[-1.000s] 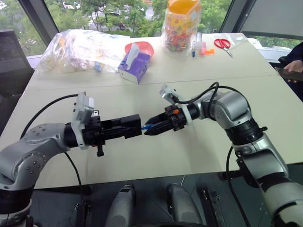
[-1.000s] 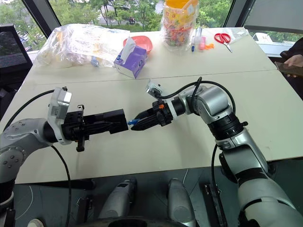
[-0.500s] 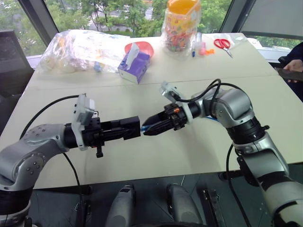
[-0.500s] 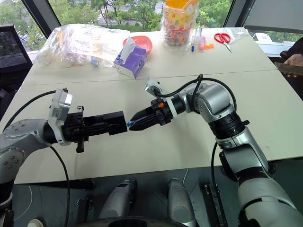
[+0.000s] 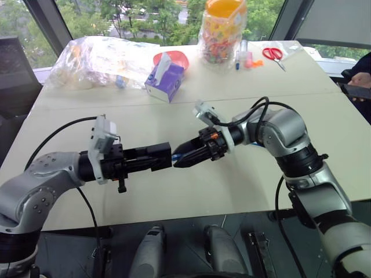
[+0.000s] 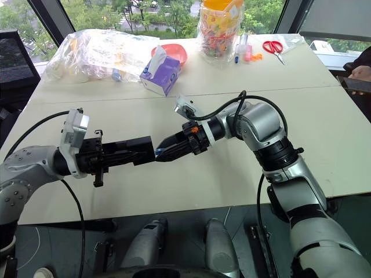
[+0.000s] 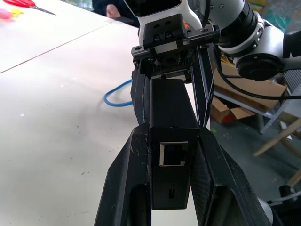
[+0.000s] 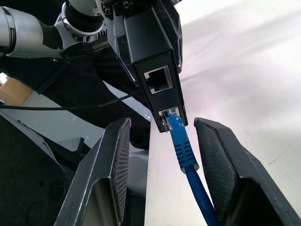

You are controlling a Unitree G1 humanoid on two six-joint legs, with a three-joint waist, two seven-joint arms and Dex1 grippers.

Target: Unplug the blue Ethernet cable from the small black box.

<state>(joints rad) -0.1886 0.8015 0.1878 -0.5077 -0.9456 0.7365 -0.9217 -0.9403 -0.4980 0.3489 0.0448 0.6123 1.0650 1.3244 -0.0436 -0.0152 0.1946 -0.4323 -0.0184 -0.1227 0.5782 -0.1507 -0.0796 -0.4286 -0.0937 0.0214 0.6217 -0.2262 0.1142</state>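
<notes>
My left gripper (image 5: 164, 160) is shut on the small black box (image 7: 171, 117), held level above the table with its ports facing my right gripper (image 5: 175, 163). The blue Ethernet cable (image 8: 183, 146) has its plug seated in the box's lower port; the upper port is empty. The right gripper is open, its fingers (image 8: 113, 160) standing on either side of the plug with gaps and not touching it. More of the blue cable (image 7: 115, 96) trails on the table behind the right hand.
At the far side of the table (image 5: 191, 191) stand a purple-and-white tissue box (image 5: 165, 78), clear plastic bags (image 5: 98, 58), a red bowl (image 5: 174, 57), a jar of colourful items (image 5: 221, 29) and red scissors (image 5: 272, 55). A person's hand (image 5: 358, 81) shows at the right edge.
The right gripper's tips have edged slightly closer to the box's end, and less of the blue plug shows between them. The left arm and box have stayed put.
</notes>
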